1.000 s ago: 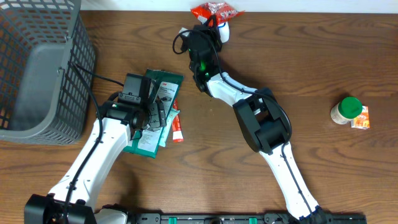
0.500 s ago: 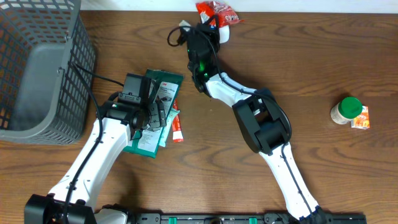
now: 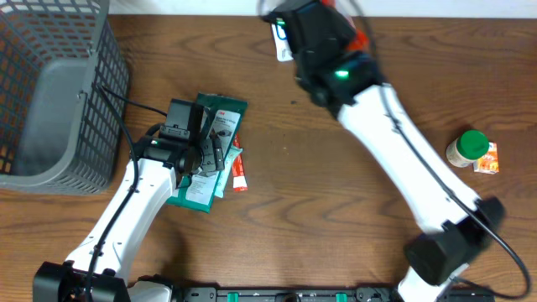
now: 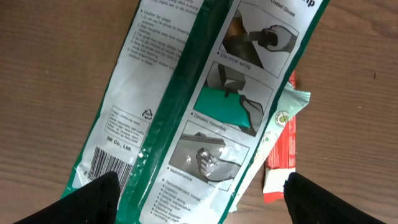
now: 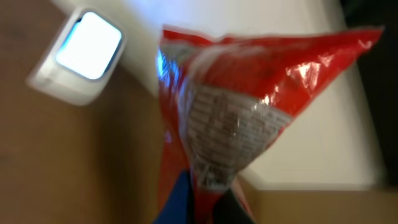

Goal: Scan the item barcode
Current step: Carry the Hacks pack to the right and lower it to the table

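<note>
**Right wrist, left wrist and overhead views.** You are holding the red bag (image 5: 249,106) in the right gripper (image 5: 208,200). Its jaws are pinching shut on the bag's narrow, gathered end. The bag is standing lifted just beside the scanner (image 5: 84,55), with a printed panel facing the wrist camera. The left gripper (image 4: 205,198) is standing wide and empty over the green packets (image 4: 205,93), well apart from the scanner.

Judging by the creased, shiny film, you are handling something light, soft and slippery. The puffed body is likely to crush under pressure, so the flat end seam is looking like the safest place to grip. The film may be swinging or twisting as you turn it.

The right wrist view is showing you the scanner's lit window and the small print on the bag. Whether a barcode is facing that window you cannot tell through the blur. The overhead view is hiding the grip beneath the arm, but it is showing where each arm lies relative to the scanner.
</note>
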`<state>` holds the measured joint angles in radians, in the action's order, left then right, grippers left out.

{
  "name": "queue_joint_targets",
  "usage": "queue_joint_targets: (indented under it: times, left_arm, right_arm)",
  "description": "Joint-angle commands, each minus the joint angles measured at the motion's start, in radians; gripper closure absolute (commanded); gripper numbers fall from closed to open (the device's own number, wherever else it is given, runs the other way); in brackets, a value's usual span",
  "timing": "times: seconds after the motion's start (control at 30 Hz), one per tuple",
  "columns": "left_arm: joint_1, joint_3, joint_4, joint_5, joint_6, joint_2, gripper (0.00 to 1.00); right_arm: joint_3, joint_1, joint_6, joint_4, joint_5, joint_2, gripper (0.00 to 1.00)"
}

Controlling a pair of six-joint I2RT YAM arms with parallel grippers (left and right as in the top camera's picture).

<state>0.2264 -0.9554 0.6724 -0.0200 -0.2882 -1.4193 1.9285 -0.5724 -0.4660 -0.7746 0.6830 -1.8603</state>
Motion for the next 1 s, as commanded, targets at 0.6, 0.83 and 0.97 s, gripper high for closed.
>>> queue_joint_targets:
  times: [0.6, 0.83, 0.97]
  left_arm:
    - [-0.001, 0.002, 0.001, 0.005, 0.002, -0.002, 0.15]
    - [-0.001, 0.002, 0.001, 0.005, 0.002, -0.002, 0.15]
    - [-0.001, 0.002, 0.001, 0.005, 0.002, -0.002, 0.15]
  right_arm:
    - [-0.556, 0.557, 0.495, -0.215, -0.535, 0.093, 0.99]
    - [-0.696, 0.574, 0.495, -0.093, -0.527, 0.093, 0.65]
    - [-0.700, 0.574, 0.495, -0.089, -0.489, 0.093, 0.20]
